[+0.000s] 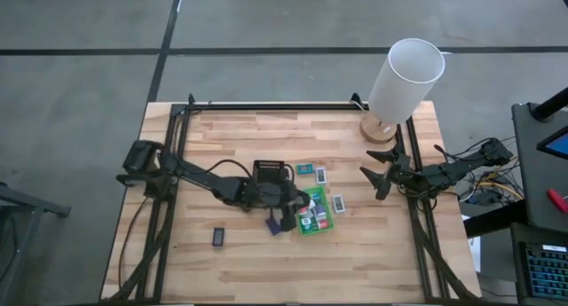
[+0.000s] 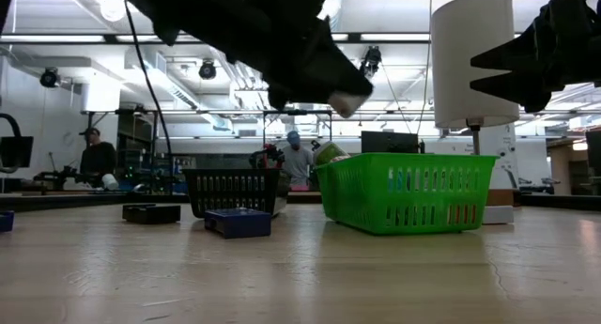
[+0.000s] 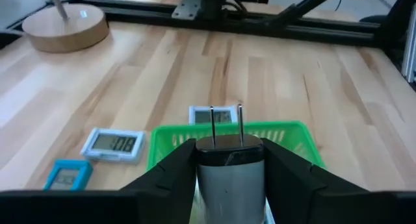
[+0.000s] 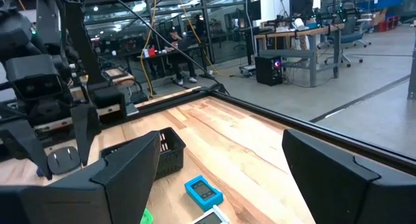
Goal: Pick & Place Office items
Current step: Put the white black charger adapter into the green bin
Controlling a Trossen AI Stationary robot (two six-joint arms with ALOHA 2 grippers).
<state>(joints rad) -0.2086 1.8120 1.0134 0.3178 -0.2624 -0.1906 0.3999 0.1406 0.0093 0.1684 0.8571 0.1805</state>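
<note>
My left gripper is shut on a small white plug adapter with two metal prongs. In the high view the left gripper hangs over the left rim of the bright green tray. In the low view the adapter shows above the tray. A teal item and two white items lie flat on the table by the tray. My right gripper waits open at the table's right edge. My left gripper pinches the adapter's body by its two opposite sides between its two fingers. The fingers come from the table's left, slanting down. The prongs point forward, away from the wrist. The adapter is lifted clear above the green tray's rim.
A black ribbed tray stands just beyond the left gripper. A dark blue item and a black item lie on the near part of the table. A white lamp on a round wooden base stands at the far right.
</note>
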